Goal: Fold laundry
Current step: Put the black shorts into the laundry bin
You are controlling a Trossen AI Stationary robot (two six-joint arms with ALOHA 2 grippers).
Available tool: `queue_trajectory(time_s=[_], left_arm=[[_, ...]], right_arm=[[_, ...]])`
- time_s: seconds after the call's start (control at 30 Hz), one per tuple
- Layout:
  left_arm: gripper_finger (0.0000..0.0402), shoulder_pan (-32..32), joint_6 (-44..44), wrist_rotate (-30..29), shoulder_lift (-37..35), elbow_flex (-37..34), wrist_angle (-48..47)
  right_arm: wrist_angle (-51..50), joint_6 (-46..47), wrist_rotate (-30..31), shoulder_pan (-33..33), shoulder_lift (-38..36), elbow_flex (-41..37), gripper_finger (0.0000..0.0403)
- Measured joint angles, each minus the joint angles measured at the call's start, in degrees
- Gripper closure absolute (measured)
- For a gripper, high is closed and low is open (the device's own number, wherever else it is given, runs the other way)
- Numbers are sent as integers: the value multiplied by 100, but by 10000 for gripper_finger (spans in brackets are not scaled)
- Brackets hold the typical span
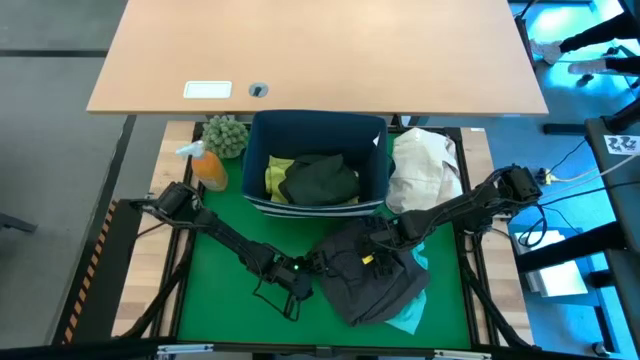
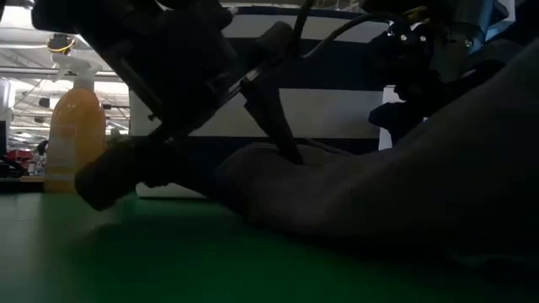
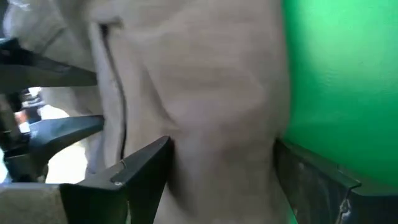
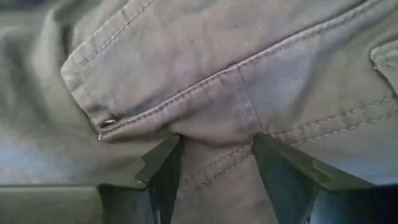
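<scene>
High view: a rumpled charcoal grey garment [image 1: 375,275] lies on the green mat [image 1: 215,290], in front of the navy fabric bin [image 1: 318,130] holding yellow-green and dark clothes. The left gripper [image 1: 305,272] sits at its left edge, the right gripper [image 1: 372,250] on top.

Left wrist view: spread fingers [image 3: 134,174] straddle the cloth without pinching.

Right wrist view: fingers [image 4: 163,169] grip a stitched seam fold.
</scene>
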Motion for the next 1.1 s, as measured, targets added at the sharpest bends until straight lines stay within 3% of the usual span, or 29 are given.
queue_trajectory(time_s=[0.3,0.67,0.8,1.0,1.1], left_arm=[[124,39,0,-424,85,-7,849],[138,238,-9,-255,85,-7,1325],[200,303,-16,-254,85,-7,1347],[369,255,-60,-327,85,-7,1352],[372,189,-64,-440,65,-7,1354]], right_arm=[[278,-4,-51,0,2,0,198],[524,-7,-191,4,7,0,198],[518,-9,-191,4,7,2,198],[-212,40,-155,10,-22,347,198],[-991,182,18,71,-156,736,198]])
